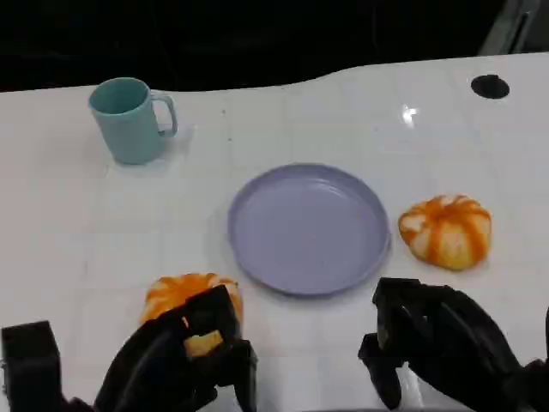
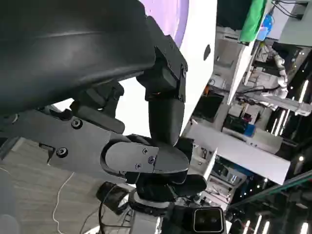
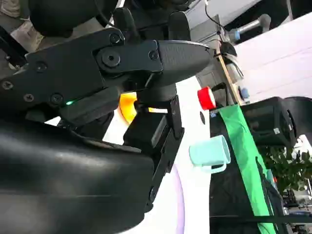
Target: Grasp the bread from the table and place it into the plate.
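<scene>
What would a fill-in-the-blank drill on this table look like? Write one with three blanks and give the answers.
1. The purple plate lies between two orange-striped bread rolls and holds ____.
2. The cup with a handle at the table's far left is ____ in colour.
3. The left hand is over the ____ bread roll, while the right bread roll lies untouched beyond the right hand.

Missing words: nothing; teal; left

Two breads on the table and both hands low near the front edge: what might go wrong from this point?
1. The left hand sits over the near bread and hides part of it, so whether its fingers hold it cannot be told; a lift may slip.
2. The second bread lies apart from the plate, near the right hand; either could be taken.
3. The plate's rim is close to the near bread and could be nudged.
</scene>
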Controlling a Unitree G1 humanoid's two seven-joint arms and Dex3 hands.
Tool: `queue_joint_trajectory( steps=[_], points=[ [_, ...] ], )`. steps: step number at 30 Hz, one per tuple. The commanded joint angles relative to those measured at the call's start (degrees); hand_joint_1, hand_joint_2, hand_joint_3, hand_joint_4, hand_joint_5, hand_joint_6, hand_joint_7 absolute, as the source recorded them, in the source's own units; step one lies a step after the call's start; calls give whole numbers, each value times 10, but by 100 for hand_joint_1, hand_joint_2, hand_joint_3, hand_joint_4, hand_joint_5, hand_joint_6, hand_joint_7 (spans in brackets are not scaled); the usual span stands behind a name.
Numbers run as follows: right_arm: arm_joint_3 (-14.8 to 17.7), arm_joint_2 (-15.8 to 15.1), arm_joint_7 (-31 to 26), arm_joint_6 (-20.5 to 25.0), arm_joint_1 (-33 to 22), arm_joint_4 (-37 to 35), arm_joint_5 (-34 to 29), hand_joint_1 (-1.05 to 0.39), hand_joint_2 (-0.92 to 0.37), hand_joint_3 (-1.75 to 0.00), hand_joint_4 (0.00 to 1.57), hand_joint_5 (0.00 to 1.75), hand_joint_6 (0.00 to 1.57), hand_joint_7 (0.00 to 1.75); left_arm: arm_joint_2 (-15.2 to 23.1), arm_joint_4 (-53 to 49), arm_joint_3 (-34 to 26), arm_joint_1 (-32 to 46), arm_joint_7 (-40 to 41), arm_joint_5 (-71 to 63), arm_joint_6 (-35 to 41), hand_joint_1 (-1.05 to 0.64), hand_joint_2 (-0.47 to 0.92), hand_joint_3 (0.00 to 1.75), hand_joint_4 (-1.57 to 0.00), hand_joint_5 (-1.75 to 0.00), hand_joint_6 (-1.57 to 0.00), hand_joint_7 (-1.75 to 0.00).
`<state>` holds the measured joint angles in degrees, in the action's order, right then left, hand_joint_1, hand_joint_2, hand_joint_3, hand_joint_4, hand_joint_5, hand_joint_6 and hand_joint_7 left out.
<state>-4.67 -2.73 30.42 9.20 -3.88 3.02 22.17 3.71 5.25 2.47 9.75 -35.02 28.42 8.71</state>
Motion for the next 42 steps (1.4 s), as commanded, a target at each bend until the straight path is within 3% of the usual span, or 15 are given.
queue_joint_trajectory(
  steps=[1,20,23,28,30,32,35,38,42],
  points=[
    [7,-4,-1,1,2,5,5,-94,-92,-32,123,162,105,146,7,3,-7,-2,1,3,2,-60,92,28,-80,-175,-56,-175],
    [4,-5,-4,-4,2,6,-2,-95,-92,-32,123,162,105,147,7,4,-8,-2,-3,-10,-23,-61,92,31,-77,-175,-54,-175],
    [4,-4,-3,-3,-1,10,0,-94,-92,-33,122,162,105,147,5,19,-10,2,7,-19,-41,-59,92,31,-67,-175,-48,-171],
    [5,-4,-4,5,-3,15,5,-94,-92,-32,122,163,104,147,24,24,-7,-8,22,-117,-154,-69,92,32,-37,-169,-38,-126],
    [5,-4,-3,5,-3,17,6,-94,-92,-32,122,163,104,147,39,31,-7,-10,43,-174,-196,-69,92,33,-34,-155,-35,-94],
    [5,-4,-3,5,-3,17,6,-93,-92,-32,121,164,104,146,57,48,-6,-11,71,-235,-209,-68,92,33,-35,-147,-37,-76],
    [4,-3,-6,8,-4,19,6,-93,-92,-32,121,164,104,146,94,102,-3,-8,116,-352,-193,-60,92,24,-19,-119,-45,-34],
    [3,-4,-5,3,-2,16,3,-93,-92,-33,122,164,105,145,136,136,3,-4,145,-466,-210,-60,92,20,-16,-93,-46,-13],
    [3,-3,-8,7,-2,18,4,-93,-92,-33,122,163,105,145,169,178,16,-1,158,-581,-189,-64,92,16,-14,-79,-40,-3]
  ],
)
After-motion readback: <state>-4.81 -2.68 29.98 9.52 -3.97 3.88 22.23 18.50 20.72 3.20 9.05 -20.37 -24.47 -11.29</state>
